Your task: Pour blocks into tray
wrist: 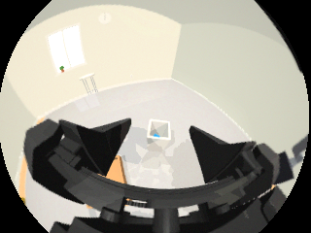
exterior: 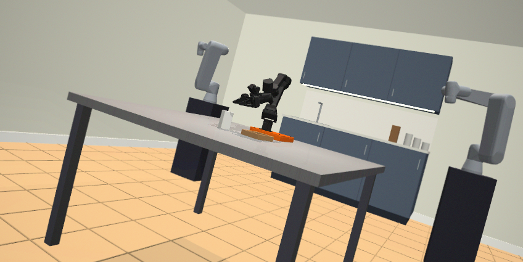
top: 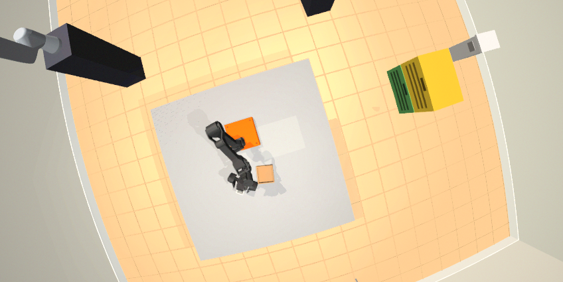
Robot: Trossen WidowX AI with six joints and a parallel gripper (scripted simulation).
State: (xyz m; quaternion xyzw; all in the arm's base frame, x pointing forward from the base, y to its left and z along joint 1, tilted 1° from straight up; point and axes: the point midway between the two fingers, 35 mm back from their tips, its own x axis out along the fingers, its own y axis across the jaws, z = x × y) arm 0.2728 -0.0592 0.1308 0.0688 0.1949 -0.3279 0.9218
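Tiled floor, pale table | gripper spread wide, nothing in it, above table height | white cup upright on the table near the tan tray, blue inside | approach looks under way; grasping, carrying and tipping remain
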